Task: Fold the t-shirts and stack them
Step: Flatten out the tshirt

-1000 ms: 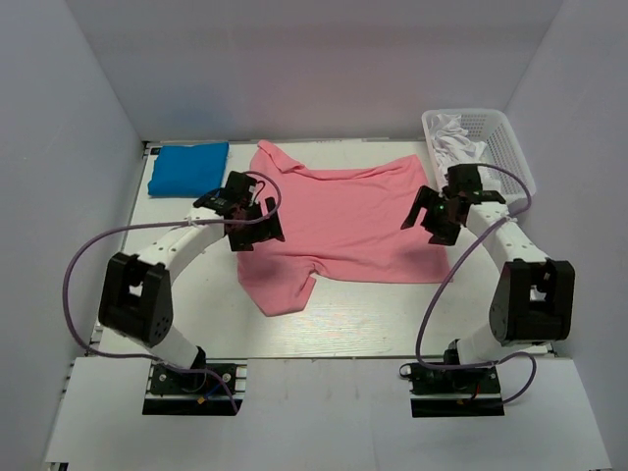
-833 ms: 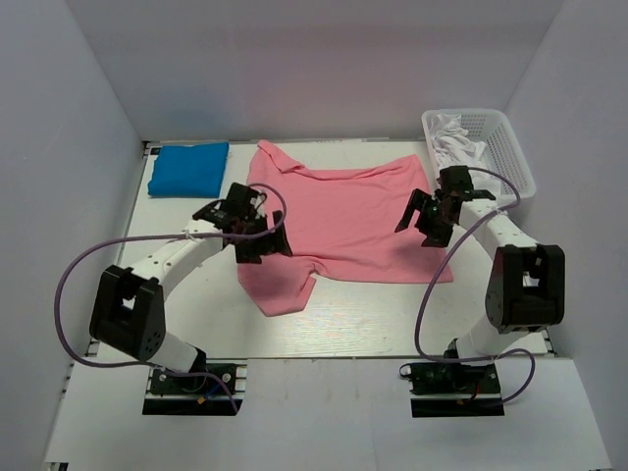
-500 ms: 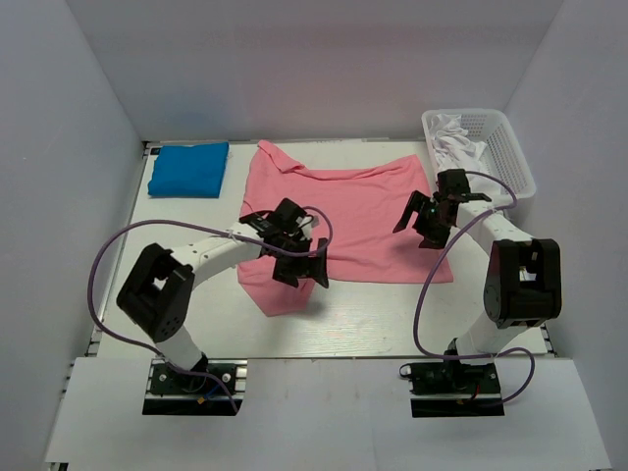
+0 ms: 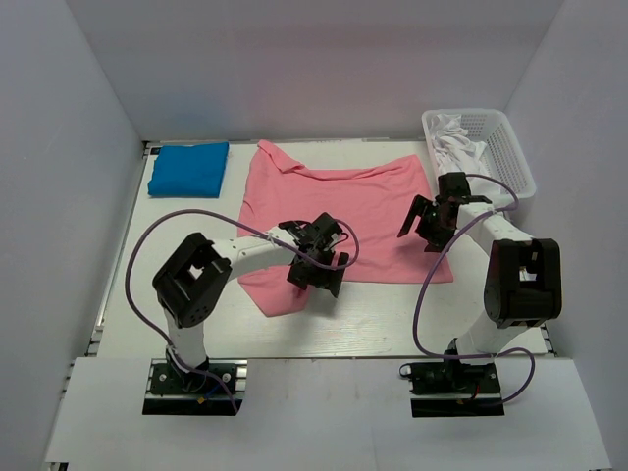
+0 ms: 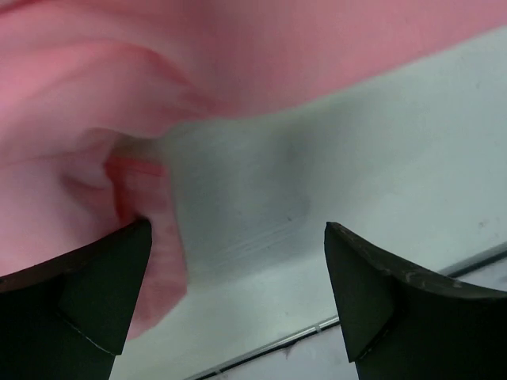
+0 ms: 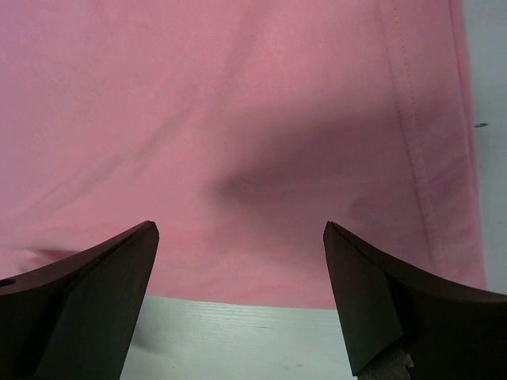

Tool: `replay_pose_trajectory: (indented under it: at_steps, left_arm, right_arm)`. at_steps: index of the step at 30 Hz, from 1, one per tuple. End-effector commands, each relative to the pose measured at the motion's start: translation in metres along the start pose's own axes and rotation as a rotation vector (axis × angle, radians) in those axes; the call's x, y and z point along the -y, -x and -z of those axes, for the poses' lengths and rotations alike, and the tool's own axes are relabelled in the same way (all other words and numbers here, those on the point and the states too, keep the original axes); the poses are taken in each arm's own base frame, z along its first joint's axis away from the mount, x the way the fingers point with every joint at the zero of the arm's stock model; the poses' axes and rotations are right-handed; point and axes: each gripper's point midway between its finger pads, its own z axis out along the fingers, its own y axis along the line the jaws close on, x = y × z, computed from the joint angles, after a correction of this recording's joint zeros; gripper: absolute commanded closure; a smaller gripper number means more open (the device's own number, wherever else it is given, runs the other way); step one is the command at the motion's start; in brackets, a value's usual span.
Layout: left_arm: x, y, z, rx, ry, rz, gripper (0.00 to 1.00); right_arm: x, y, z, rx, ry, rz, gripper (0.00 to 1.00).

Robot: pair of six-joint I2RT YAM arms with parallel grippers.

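My left arm stretched inward with its elbow bent, and my left pincer hung low, jaws spread wide. My right arm stood folded, my right pincer tilted downward, equally wide, both empty.

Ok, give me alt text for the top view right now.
A pink shirt lies spread out in the middle with both grippers open above it: the left gripper by its near sleeve, the right gripper over its right side. A folded blue shirt sits at the far left, a white basket with white cloth at the far right.
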Motion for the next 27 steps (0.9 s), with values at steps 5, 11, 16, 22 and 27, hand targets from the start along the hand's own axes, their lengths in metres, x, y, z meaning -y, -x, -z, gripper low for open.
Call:
replay_pose_trajectory:
  at_steps: [5, 11, 16, 22, 27]
  left_arm:
    - [-0.017, 0.028, 0.029, 0.18, 0.138, 0.025, 0.0]
    - [-0.013, 0.023, 0.024, 0.155, 0.106, 0.014, 0.0]
    - [-0.01, 0.013, 0.008, 0.092, 0.074, -0.005, 0.0]
    - [0.006, -0.035, -0.002, -0.079, -0.045, -0.073, 0.0]
    - [0.025, -0.079, 0.017, -0.199, -0.217, -0.166, 0.0]
  right_arm:
    - [0.011, 0.003, 0.002, 0.006, -0.023, 0.029, 0.1]
    - [0.012, 0.008, 0.001, 0.016, -0.023, 0.031, 0.1]
    - [0.012, 0.012, 0.001, 0.017, -0.022, 0.024, 0.1]
    - [0.014, 0.01, 0.001, 0.003, -0.021, 0.016, 0.1]
    - [0.011, 0.005, 0.001, -0.012, 0.016, 0.028, 0.1]
